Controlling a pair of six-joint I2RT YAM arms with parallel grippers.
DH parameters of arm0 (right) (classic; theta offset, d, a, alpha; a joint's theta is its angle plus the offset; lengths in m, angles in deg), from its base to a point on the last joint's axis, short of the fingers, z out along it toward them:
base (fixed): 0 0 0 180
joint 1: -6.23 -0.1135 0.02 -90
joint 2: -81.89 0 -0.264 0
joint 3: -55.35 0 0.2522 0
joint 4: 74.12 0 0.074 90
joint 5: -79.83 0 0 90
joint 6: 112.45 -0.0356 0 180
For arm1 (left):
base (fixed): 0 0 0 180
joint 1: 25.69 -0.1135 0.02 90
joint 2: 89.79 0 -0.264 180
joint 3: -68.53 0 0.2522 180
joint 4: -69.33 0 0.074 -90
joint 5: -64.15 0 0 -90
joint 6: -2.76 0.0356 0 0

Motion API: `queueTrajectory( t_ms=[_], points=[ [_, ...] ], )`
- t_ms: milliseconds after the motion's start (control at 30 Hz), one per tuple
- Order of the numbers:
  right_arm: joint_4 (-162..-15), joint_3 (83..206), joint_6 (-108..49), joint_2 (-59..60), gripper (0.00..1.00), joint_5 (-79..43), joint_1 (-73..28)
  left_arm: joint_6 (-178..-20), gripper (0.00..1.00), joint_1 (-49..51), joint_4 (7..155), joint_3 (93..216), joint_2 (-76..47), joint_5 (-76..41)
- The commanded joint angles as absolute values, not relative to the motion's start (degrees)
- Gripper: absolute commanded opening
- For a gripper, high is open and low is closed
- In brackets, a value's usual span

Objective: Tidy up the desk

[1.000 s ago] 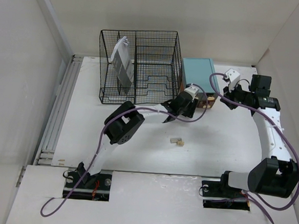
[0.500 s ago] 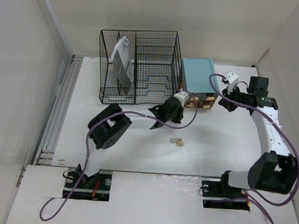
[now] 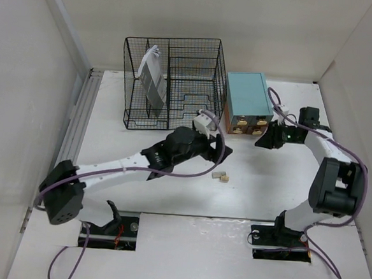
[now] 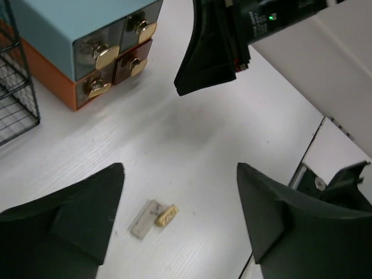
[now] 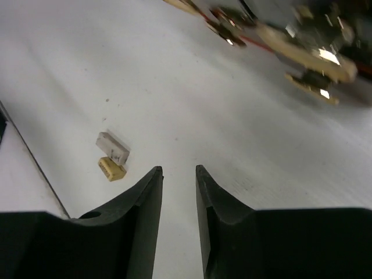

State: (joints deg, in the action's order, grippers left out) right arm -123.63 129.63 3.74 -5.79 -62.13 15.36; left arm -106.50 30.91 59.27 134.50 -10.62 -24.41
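Left jaws: spread wide, with nothing between them but bare tabletop
Left gripper [image 4: 180,168]: hangs over the desk, in front of the wire basket and the drawer box and touching neither
Right jaws: drawn close, with only a narrow slit between them and nothing in it
Right gripper [image 3: 263,140]: low over the desk, just to the right of the drawer box front, tip pointing left; in the left wrist view it is a black wedge near the drawers but apart from them
Grey piece [image 4: 142,220]: a small flat block lying on the desk, below and between the left fingers, nearer the left one
Tan piece [image 4: 166,214]: smaller, lying against the grey piece
Drawer box [image 3: 246,96]: teal top over an orange base with gold knobs on the small drawers; all drawers look pushed in
Wire basket [image 3: 177,81]: black mesh at the back of the desk, just left of the drawer box
Booklet [image 3: 153,78]: grey and white, standing tilted in the basket's left compartment
Desk [image 3: 278,184]: white tabletop under everything, running from the arm bases to the back wall
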Motion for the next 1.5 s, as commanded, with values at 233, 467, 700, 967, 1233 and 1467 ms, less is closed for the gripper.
queueTrajectory(
  t_ms=[233,467,700,967,1233,1467],
  points=[
    [-96.85,122.47,-22.18,-19.0,0.47,-66.59,20.73,-109.12,0.89,32.05,66.03,119.21,-38.27,-29.01],
    [-86.06,122.56,-32.28,-23.05,0.57,-65.2,20.73,-112.1,0.91,32.58,66.48,115.43,-44.97,-30.59],
    [-68.39,118.69,-45.73,-24.19,0.57,-64.05,20.73,-112.11,0.91,32.58,66.48,115.43,-45.5,-30.59],
    [-51.11,113.86,-55.4,-24.72,0.6,-59.91,20.73,-112.11,0.91,32.58,67.0,115.43,-46.02,-30.59],
    [-37.71,110.34,-62.87,-25.25,0.6,-56.05,18.89,-112.64,0.91,32.58,67.62,114.91,-47.6,-30.59],
    [-34.53,110.51,-64.02,-27.97,0.61,-54.73,16.43,-113.17,0.91,32.58,68.15,114.9,-48.21,-31.12]
  ],
)
